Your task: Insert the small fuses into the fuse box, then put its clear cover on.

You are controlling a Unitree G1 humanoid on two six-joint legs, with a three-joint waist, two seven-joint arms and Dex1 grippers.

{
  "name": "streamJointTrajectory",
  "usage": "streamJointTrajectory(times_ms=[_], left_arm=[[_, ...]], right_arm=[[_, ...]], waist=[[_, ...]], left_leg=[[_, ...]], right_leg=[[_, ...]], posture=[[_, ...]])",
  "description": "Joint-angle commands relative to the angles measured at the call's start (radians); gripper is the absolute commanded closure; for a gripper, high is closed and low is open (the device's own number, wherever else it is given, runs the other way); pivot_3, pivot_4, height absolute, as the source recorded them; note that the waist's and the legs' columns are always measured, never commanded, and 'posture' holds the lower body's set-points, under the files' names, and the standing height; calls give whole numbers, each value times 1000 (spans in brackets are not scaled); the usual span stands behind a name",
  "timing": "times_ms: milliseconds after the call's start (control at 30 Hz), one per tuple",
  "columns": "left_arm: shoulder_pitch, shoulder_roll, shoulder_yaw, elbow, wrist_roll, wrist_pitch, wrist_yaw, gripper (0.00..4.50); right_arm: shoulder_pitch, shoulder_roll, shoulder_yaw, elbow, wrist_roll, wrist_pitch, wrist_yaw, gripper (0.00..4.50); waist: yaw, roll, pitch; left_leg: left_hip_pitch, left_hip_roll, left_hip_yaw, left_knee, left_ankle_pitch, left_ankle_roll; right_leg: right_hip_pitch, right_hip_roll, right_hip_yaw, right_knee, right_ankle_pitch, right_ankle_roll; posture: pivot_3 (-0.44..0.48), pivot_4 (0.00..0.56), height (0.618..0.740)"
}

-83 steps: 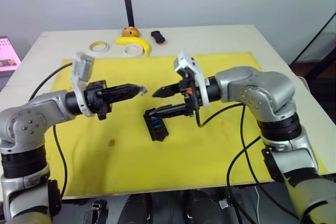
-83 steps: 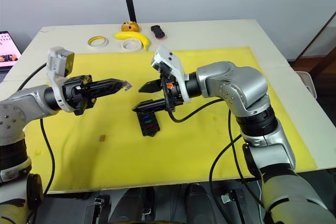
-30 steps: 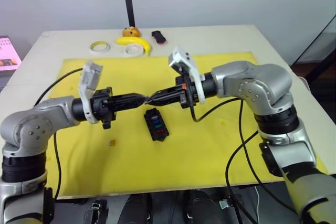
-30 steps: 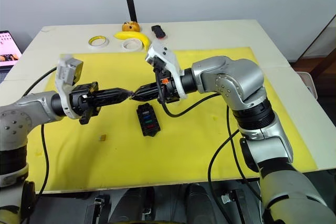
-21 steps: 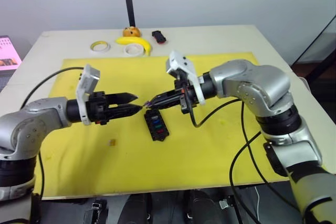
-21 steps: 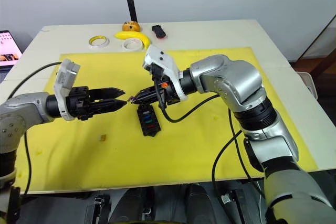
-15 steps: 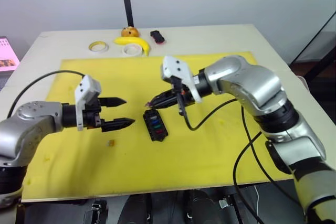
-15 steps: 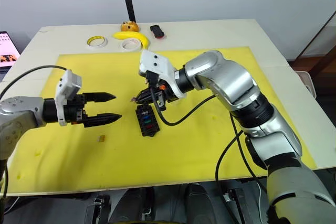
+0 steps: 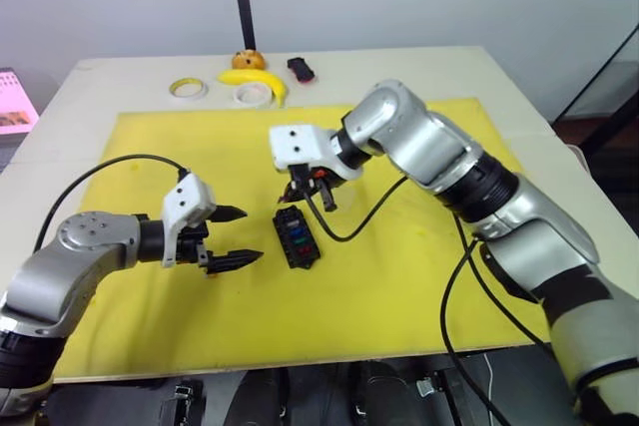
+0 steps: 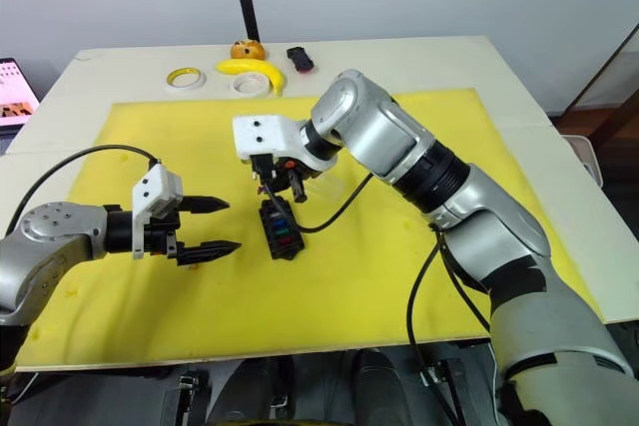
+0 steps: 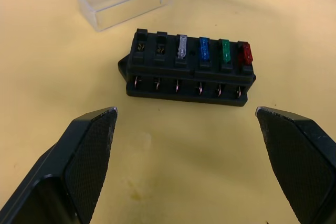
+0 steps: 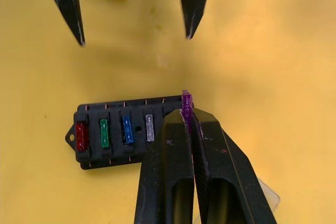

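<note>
— Nearest us, the left gripper [image 9: 232,236] hovers low over the yellow mat [image 9: 399,286], its two black fingers spread wide apart and holding nothing. It points at the fuse box [image 9: 297,237], just off at about 9 o'clock from the box.

— And the box itself?

— A small black moulded block, lying flat mid-mat, well apart from everything at the table's far edge. In the left wrist view four slots are filled: red fuse [image 11: 245,53], green fuse [image 11: 224,50], blue fuse [image 11: 203,49], grey fuse [image 11: 182,46]. Two slots at one end are bare.

— The right arm's the busy one.

— Yes, the right gripper [image 12: 186,121] is pinched tight on the purple fuse [image 12: 186,102], tip down, right over the box's empty end. I'd judge that piece feather-light, hard and slick; held by its flat plastic faces with the prongs free looks right. A slight tilt could jam it or flick it away.

— One more fuse out there?

— The yellow fuse [image 9: 212,270] lies loose on the mat, around 7 o'clock from the box.

— The cover?

— The clear cover [image 11: 122,0] lies just past the box at roughly 1 o'clock, thin, glossy, nearly invisible. Best taken by its long side walls, gently; it could crack or skid.

— Beyond that?

— Two tape rolls [image 9: 187,89], a banana [image 9: 254,79], an orange ball [image 9: 247,60] and a black-and-red gadget [image 9: 300,70] at 12 o'clock.
</note>
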Motion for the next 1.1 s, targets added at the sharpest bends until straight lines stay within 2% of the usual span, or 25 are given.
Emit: streamJointTrajectory(times_ms=[33, 400, 667, 1100], left_arm=[[-2, -3, 12, -47, -1, -11, 7, 62], [-4, 1, 10, -53, 18, -11, 5, 62], [-11, -5, 26, -66, 2, 1, 7, 62], [-7, -8, 1, -58, 42, -24, 13, 62]], right_arm=[[-31, 19, 6, 17, -53, -31, 35, 4500], [-13, 58, 5, 59, -147, -96, 80, 4500], [-9, 88, -1, 117, -183, -132, 88, 4500], [10, 110, -10, 139, -213, -165, 102, 4500]], waist=[[0, 0, 0], [-1, 0, 0], [-2, 0, 0], [-1, 0, 0]], left_leg=[[0, 0, 0, 0, 0, 0], [0, 0, 0, 0, 0, 0], [0, 0, 0, 0, 0, 0], [0, 0, 0, 0, 0, -1]], right_leg=[[0, 0, 0, 0, 0, 0], [0, 0, 0, 0, 0, 0], [0, 0, 0, 0, 0, 0], [0, 0, 0, 1, 0, 0]], posture=[[0, 150, 740], [0, 150, 740], [0, 150, 740], [0, 150, 740]])
